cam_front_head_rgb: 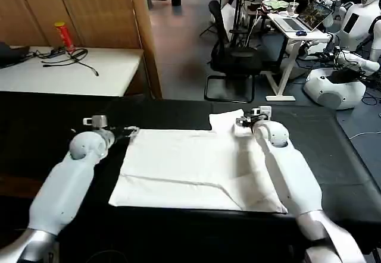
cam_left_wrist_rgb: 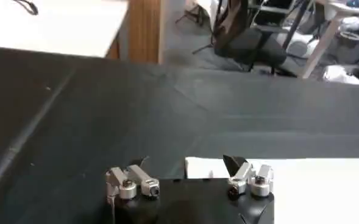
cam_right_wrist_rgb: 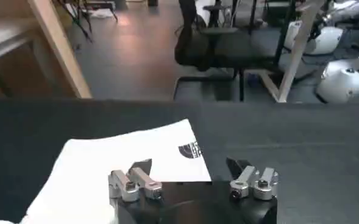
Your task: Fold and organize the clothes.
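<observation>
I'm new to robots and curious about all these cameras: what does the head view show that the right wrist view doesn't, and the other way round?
Only the head view takes in the whole white T-shirt spread on the black table cloth, with both arms reaching out: the left claw at the shirt's far left corner, the right claw at its far right part. Only the right wrist view shows a small dark print on the sleeve in front of the open right claw. Both share the shirt, the cloth and the black office chair behind.
</observation>
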